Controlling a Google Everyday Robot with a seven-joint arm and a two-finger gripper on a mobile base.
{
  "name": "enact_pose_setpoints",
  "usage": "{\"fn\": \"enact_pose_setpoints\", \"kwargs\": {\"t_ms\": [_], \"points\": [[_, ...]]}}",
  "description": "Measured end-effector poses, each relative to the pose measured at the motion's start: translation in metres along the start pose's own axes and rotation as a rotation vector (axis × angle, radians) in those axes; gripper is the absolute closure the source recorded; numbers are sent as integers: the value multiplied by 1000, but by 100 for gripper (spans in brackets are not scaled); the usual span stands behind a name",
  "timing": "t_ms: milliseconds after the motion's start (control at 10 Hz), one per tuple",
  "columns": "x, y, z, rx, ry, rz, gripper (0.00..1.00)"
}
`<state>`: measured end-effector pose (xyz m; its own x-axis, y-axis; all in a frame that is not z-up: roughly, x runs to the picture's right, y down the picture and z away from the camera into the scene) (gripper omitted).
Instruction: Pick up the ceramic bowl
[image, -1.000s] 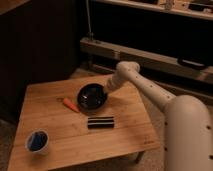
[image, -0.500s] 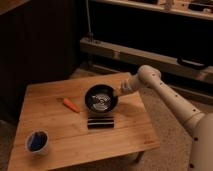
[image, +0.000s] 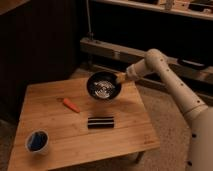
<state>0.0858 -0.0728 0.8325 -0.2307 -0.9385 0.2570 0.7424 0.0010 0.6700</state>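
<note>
The ceramic bowl is round and glossy black with pale rings on its black inside. It hangs in the air above the far right part of the wooden table, tilted so its inside faces the camera. My gripper is at the bowl's right rim, shut on it, at the end of the white arm that reaches in from the right.
An orange carrot lies near the table's middle. A small dark oblong object lies in front of the bowl. A white cup with a blue inside stands at the front left. A low shelf rail runs behind the table.
The bowl has been lifted off the table and tilted up toward the camera. The arm has risen and drawn back to the right with it.
</note>
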Motion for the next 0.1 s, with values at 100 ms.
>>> {"fn": "enact_pose_setpoints", "kwargs": {"t_ms": [100], "points": [[3,-1,-2,0,0,-12,100]]}}
